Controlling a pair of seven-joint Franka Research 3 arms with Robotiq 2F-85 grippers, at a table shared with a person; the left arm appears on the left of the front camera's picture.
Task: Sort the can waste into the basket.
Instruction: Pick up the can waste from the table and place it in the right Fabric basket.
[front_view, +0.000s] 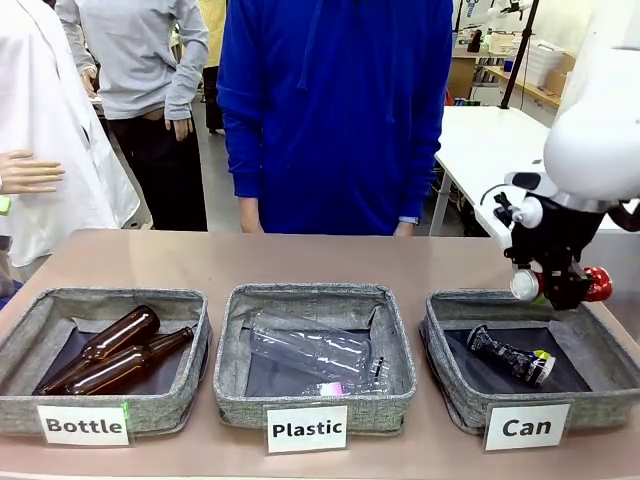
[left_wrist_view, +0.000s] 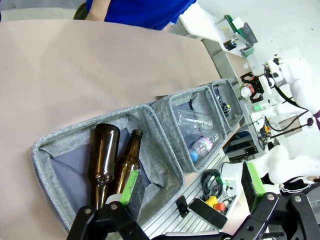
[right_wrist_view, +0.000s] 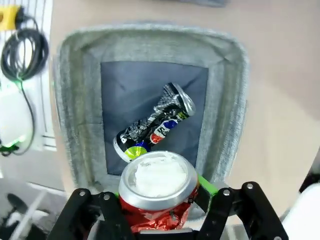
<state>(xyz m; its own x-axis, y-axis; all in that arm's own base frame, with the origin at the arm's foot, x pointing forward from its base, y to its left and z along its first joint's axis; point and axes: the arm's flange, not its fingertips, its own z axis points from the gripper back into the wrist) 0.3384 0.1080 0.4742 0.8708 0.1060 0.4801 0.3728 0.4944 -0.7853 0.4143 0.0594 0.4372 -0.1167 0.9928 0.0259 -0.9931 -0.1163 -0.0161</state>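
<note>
Right gripper (front_view: 556, 288): clamped on the shiny red can (right_wrist_view: 156, 192), held above the right end of the grey "Can" basket (front_view: 440, 345).
Black can (right_wrist_view: 153, 124): lying crushed on the basket's dark lining, below the red can and apart from it.
Left gripper (left_wrist_view: 187, 186): fingers spread apart, holding nothing, off to the side of the "Bottle" basket (left_wrist_view: 50, 146) with two brown bottles (left_wrist_view: 102, 160).
"Plastic" basket (front_view: 315, 298): middle of table (front_view: 300, 258), holding clear bottles.
</note>
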